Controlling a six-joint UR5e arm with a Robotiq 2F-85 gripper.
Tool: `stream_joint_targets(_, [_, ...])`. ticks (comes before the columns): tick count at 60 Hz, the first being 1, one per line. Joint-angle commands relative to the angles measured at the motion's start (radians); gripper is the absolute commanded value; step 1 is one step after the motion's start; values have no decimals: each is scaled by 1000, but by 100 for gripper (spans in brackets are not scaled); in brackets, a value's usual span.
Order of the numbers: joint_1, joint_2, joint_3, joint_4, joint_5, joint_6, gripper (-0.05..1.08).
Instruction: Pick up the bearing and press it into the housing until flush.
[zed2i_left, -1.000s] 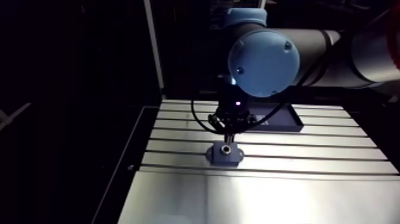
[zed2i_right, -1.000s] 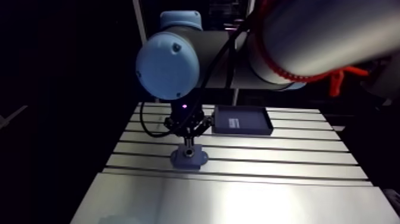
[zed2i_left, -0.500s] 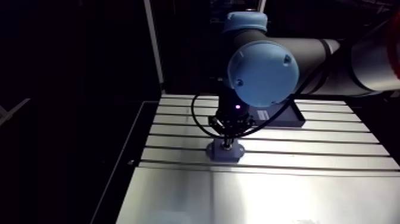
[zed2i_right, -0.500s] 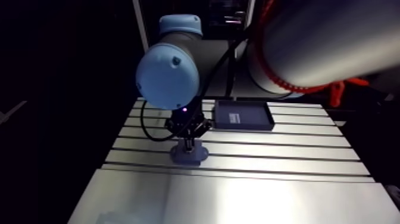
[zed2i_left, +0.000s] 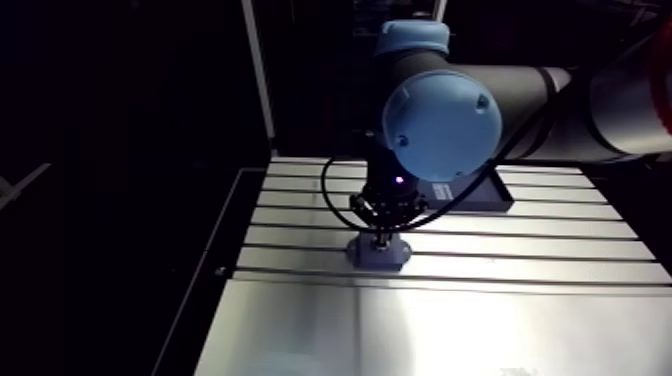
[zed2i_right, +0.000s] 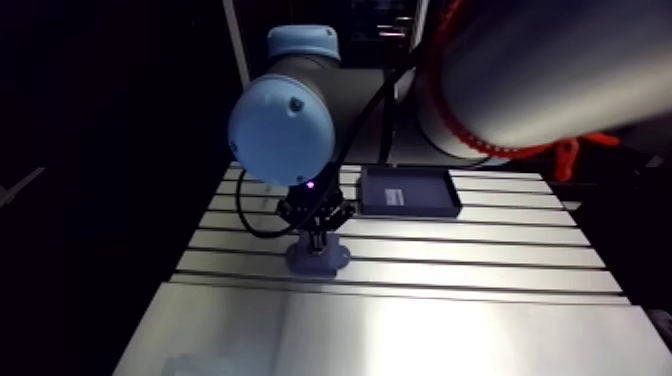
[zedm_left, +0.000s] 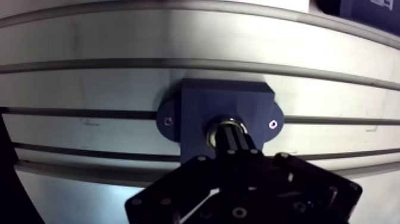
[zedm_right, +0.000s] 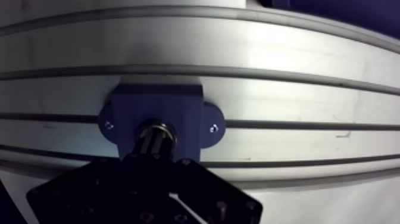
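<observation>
Bearing sits in the bore of the housing on the slotted surface, pincer clamped on it, so push straight down, no tilt, until its rim looks flush.

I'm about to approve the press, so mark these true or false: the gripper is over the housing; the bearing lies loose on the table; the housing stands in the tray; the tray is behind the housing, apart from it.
1. The gripper is directly over the housing. True.
2. The bearing lies loose on the table. False: it sits at the housing's bore, at the gripper's tip.
3. The housing stands in the tray. False: it rests on the slotted table.
4. The tray lies behind the housing, apart from it. True.
</observation>
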Motion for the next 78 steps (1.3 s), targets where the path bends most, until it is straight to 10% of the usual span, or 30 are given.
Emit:
stream_joint_targets(1, [0,0,2,0,-2,-1,102])
stream_joint_targets(78, [2,0,2,-2,-1,-10,102])
